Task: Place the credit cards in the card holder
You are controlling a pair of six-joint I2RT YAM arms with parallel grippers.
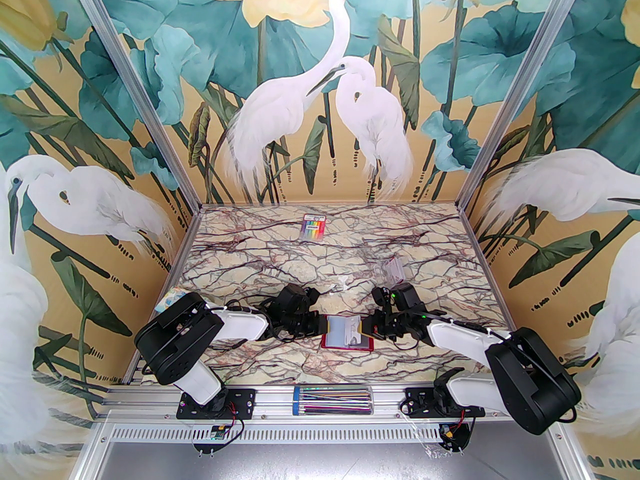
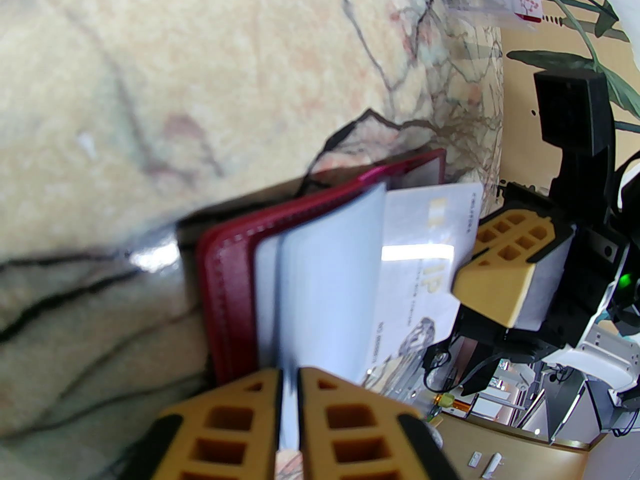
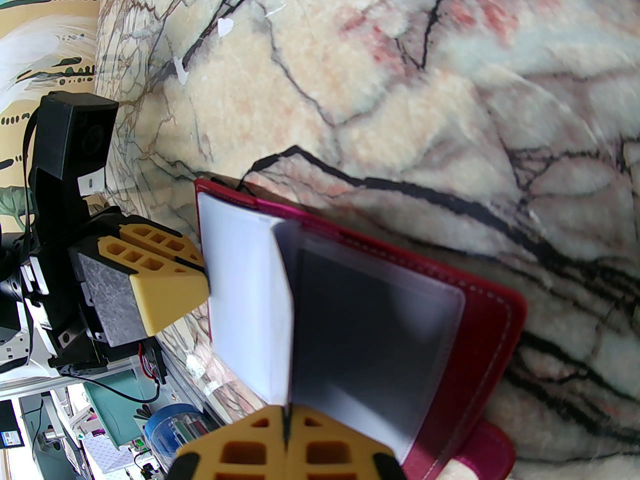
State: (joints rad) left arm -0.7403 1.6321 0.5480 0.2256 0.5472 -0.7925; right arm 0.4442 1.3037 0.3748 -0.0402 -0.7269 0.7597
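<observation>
While left fingers pinch a sleeve of the card holder, right fingers clamp a credit card.

Three walls carry a mural of white egrets among teal lotus leaves on an ochre ground, framed by aluminium posts. The tabletop is marble-patterned, cream with dark and reddish veins, evenly lit. An aluminium rail bounds its near edge.

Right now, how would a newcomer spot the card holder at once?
On the marble table, look near the front edge, between the left gripper and right gripper. The card holder lies open there, a credit card partly inside: the only dark red, book-like thing, unlike the rainbow-striped pack at the far edge.
</observation>
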